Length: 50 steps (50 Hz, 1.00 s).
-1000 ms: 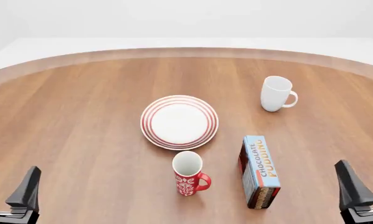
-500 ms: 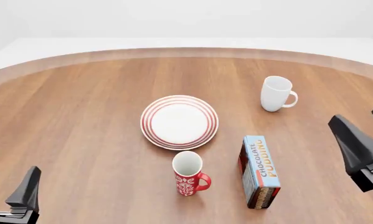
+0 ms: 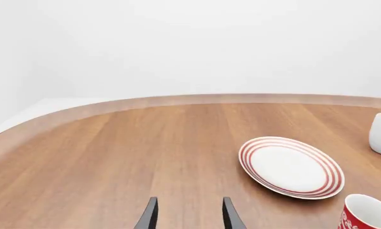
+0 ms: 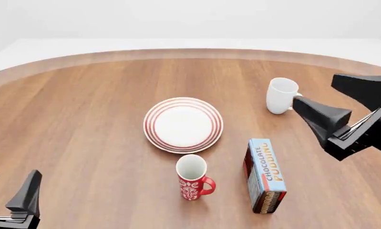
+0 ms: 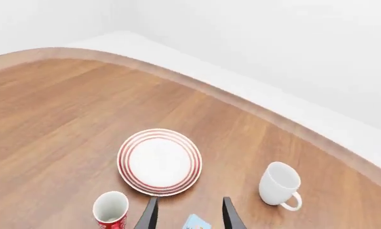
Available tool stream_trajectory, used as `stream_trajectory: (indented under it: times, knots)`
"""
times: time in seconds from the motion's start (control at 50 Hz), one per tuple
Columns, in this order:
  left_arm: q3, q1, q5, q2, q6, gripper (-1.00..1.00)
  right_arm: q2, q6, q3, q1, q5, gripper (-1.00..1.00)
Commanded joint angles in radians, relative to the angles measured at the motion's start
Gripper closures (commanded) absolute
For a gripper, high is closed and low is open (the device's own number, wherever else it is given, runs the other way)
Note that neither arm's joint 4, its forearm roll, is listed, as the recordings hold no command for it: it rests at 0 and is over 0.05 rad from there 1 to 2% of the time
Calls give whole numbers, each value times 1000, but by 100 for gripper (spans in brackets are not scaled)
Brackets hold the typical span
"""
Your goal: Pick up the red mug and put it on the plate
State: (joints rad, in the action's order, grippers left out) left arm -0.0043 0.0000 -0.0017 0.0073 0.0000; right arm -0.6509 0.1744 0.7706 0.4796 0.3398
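Observation:
The red mug (image 4: 191,179) stands upright near the front of the table, white patterned, handle to the right. Just behind it lies the plate (image 4: 183,125), white with red rings, nothing on it. My right gripper (image 4: 314,88) hangs open in the air at the right, level with the white mug and well away from the red mug. At the front left corner my left gripper (image 4: 12,174) is open and holds nothing. In the right wrist view the red mug (image 5: 110,210) and plate (image 5: 159,161) lie beyond the open gripper (image 5: 188,206). The left wrist view shows the plate (image 3: 291,166), the red mug (image 3: 367,214) and the open gripper (image 3: 189,205).
A plain white mug (image 4: 281,95) stands at the back right, close to my right gripper's fingers. A blue Chocolate Pudding box (image 4: 265,175) stands right of the red mug. The round wooden table's (image 4: 82,119) far edge curves behind.
My right gripper has risen from the front right corner and swung forward and left, ending beside the white mug. The left gripper and all objects have stayed put.

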Motion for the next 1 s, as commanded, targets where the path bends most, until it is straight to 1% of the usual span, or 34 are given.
stream_trajectory:
  times: [0.02,0.04,0.14,0.16,0.22,0.3,0.42,0.54,0.78,0.9,1.0]
  knots:
    - [0,0,0,0,0,-100,-123,7,97,14,99,-100]
    - [0,0,0,0,0,-100,-133,18,93,22,108,-100]
    - [0,0,0,0,0,-100,-149,13,102,30,131,-100]
    - [0,0,0,0,0,-100,-160,1,114,38,151,-100]
    - [0,0,0,0,0,-100,-171,-8,122,46,177,-100]
    - [0,0,0,0,0,-100,-188,-9,121,71,204,-100]
    - [0,0,0,0,0,-100,-204,-20,115,87,217,-100]
    - [0,0,0,0,0,-100,-237,-24,145,108,241,-100]
    - [0,0,0,0,0,-100,-268,-34,124,143,248,-100]
    - [0,0,0,0,0,-100,-282,-55,85,172,241,-100]
    - [0,0,0,0,0,-100,-292,-59,80,187,246,-100]
